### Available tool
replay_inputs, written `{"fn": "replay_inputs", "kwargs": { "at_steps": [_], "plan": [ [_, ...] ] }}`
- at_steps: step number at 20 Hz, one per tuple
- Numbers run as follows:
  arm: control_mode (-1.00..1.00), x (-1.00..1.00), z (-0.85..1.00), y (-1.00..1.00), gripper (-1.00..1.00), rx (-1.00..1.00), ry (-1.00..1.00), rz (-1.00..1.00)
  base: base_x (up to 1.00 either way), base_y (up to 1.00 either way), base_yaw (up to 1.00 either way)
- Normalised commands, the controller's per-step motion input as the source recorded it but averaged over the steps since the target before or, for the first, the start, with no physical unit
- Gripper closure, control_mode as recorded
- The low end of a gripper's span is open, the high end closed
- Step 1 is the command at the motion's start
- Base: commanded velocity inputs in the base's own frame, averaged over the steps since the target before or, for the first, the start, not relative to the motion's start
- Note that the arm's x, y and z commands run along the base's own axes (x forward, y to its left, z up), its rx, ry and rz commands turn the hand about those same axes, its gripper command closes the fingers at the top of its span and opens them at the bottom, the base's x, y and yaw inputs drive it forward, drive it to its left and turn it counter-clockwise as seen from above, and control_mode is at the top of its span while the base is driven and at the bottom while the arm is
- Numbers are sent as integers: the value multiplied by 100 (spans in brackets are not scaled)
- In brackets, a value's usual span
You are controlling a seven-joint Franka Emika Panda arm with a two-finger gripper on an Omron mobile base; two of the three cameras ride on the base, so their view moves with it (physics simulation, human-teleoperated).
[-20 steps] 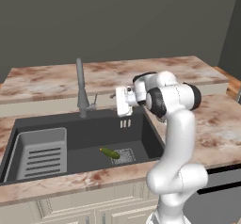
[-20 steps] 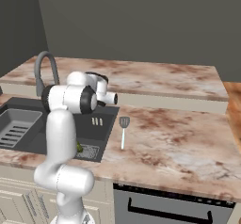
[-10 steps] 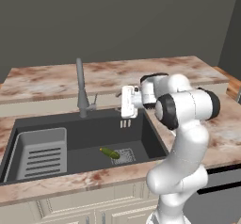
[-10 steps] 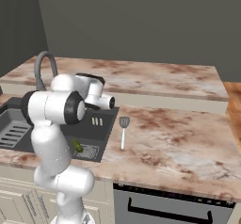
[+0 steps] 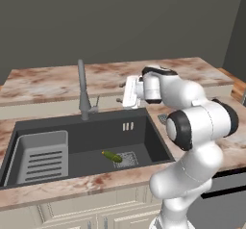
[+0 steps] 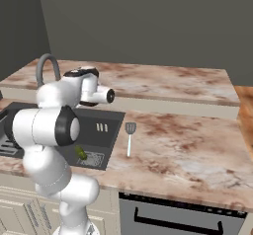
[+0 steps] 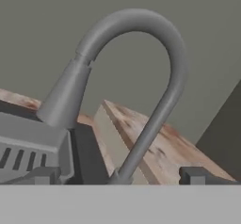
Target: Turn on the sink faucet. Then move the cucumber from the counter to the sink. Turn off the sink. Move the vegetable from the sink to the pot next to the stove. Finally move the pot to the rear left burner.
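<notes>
Cucumber [image 5: 111, 156] lies flat on the sink [image 5: 144, 136] floor, one end touching the square drain grate [image 5: 127, 159], well right of the ribbed rack insert [image 5: 42, 156]. You also catch it in the right base view [image 6: 80, 153], partly behind the arm.

Sink faucet [image 5: 83, 91] stands at the rear rim of the basin, its thin lever [image 5: 96, 102] sticking out to the right near the base. In the hand view the curved spout [image 7: 141, 72] arches across the pic, nozzle end pointing down toward the rack side.

Your gripper [image 5: 124, 92] hovers above the back right corner of the sink, to the right of the faucet and apart from it, hand roughly level. Jaws spread about as wide as they go, nothing between them; both fingertips [image 7: 195, 175] sit far apart at the bottom of the hand view.

Counter [image 6: 188, 145] carries a slotted spatula [image 6: 130, 136], just right of the sink.
</notes>
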Motion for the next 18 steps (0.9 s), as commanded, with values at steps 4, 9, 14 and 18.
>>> {"fn": "replay_inputs", "kwargs": {
  "at_steps": [4, 9, 14, 18],
  "plan": [
    [-100, -11, 51, -1, -100, -3, 22, -6, 0, 0, 0],
    [-100, -12, 22, 0, -100, -6, 30, -7, 0, 0, 0],
    [-100, -10, 4, 0, -100, -3, 38, -9, 0, 0, 0],
    [-100, -9, -13, 0, -100, 0, 42, -10, 0, 0, 0]
  ]
}}
